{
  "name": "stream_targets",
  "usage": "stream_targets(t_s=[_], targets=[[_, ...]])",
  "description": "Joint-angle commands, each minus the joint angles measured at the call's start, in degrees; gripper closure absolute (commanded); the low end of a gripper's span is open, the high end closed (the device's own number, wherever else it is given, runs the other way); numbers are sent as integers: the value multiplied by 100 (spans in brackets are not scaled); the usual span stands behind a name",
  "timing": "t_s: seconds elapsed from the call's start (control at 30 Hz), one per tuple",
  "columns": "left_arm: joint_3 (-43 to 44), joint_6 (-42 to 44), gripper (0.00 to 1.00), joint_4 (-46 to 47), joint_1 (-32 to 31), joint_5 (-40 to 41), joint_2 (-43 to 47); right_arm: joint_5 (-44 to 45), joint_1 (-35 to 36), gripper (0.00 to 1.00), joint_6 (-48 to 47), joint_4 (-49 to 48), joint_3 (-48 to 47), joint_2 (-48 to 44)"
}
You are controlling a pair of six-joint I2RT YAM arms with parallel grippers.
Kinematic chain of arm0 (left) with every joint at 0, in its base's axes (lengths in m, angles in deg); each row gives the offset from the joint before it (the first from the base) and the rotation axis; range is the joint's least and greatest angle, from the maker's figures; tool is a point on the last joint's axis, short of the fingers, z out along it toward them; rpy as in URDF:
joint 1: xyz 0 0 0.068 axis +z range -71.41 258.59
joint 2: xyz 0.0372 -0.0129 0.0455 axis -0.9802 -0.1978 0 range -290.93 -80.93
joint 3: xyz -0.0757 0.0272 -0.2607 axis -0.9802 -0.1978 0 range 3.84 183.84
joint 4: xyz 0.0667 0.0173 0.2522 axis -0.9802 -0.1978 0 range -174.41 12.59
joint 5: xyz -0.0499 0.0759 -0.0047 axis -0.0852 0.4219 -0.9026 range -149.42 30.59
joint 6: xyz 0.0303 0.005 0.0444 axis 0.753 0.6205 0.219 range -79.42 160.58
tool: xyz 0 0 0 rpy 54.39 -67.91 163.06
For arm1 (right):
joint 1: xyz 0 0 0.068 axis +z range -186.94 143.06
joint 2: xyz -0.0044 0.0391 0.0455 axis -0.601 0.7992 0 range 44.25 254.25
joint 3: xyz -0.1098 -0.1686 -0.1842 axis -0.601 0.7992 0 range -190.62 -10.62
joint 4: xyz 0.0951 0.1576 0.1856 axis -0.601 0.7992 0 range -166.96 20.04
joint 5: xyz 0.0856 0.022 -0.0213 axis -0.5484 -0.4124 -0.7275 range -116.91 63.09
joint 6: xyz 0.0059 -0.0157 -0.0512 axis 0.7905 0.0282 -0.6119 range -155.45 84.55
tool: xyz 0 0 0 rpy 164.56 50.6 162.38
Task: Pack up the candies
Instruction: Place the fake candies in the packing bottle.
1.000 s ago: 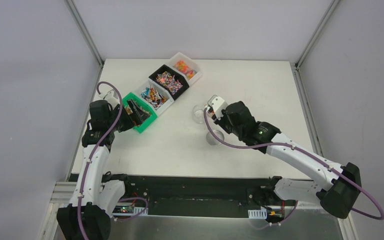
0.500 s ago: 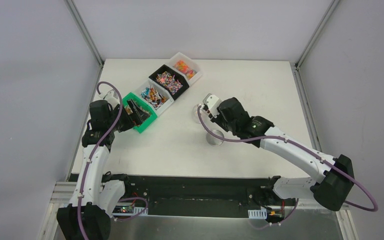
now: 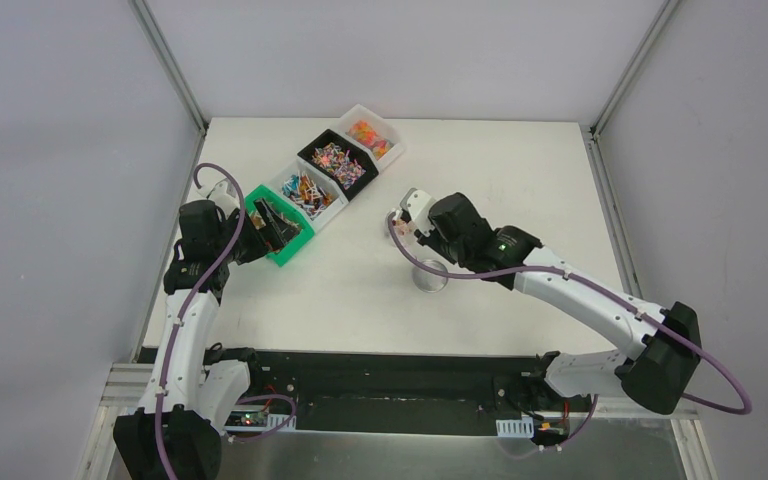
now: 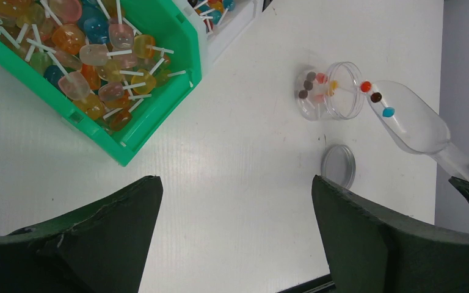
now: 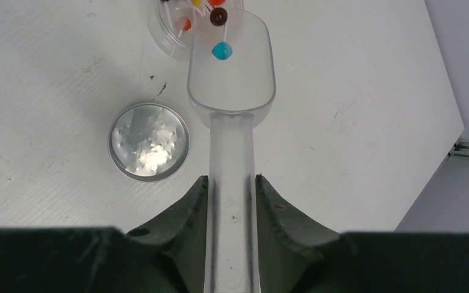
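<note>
Jar (image 4: pixel 342 101) right of bins (image 4: pixel 67 116), lid (image 5: pixel 149 141) before jar, scoop (image 5: pixel 232 104) at its mouth, candies (image 5: pixel 222 51) in both

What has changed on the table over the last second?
The right gripper, shut on the clear scoop, turned a little, keeping the scoop's mouth at the jar, with candies at its lip. The left gripper, bins and lid stayed put.
</note>
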Motion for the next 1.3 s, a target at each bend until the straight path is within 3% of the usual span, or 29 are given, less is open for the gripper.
stream_targets(t_s=[0.0,0.83,1.27], targets=[[-2,105,4,196,-73,-76,117,239,74,100,-45,70,-387,35],[7,-4,1,120,-90,270,108,523,401,100,104,923,-1299,435],[134,-231,10,284,-108,-211,-47,-1166,783,100,503,491,-2303,944]])
